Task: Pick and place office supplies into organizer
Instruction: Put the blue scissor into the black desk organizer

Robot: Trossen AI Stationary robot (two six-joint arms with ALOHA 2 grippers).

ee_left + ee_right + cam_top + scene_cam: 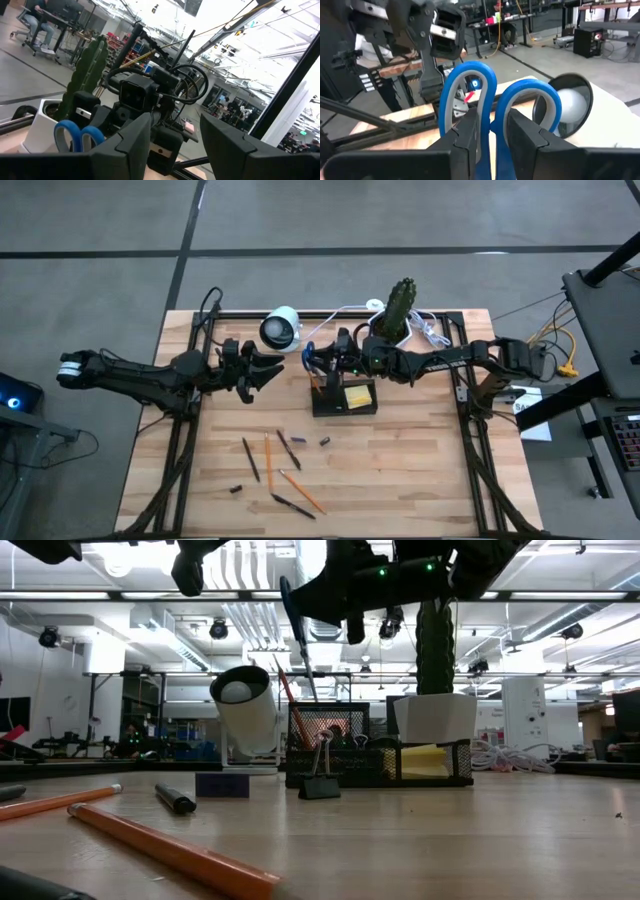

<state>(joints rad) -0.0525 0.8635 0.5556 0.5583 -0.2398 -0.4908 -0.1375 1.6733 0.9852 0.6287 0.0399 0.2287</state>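
Blue-handled scissors (309, 354) (297, 630) hang blades down over the black organizer (345, 398) (380, 755), with my right gripper (322, 362) (492, 120) shut on them. Their tips are at the rim of the organizer's tall mesh cup, which holds an orange pencil (291, 700). A yellow sticky-note pad (359, 395) (423, 760) sits in the organizer. Several pencils and pens (285, 470) and dark stubs lie on the table nearer the front. My left gripper (270, 370) (175, 125) hangs open left of the organizer, holding nothing. My right gripper pinches the scissors between its two fingers (465, 135) where the two blue handle loops meet (492, 112). The fingers reach in level from the table's right. The scissors are lifted clear and hang nearly upright, loops up and blades (303, 660) slanting down toward the organizer.
A white cylindrical lamp (280, 328) (245, 705) stands left of the organizer, a cactus in a white pot (395, 310) (435, 710) behind it, with white cables (432, 330). A black binder clip (320, 780) stands in front of the organizer. The front of the table holds the loose pencils.
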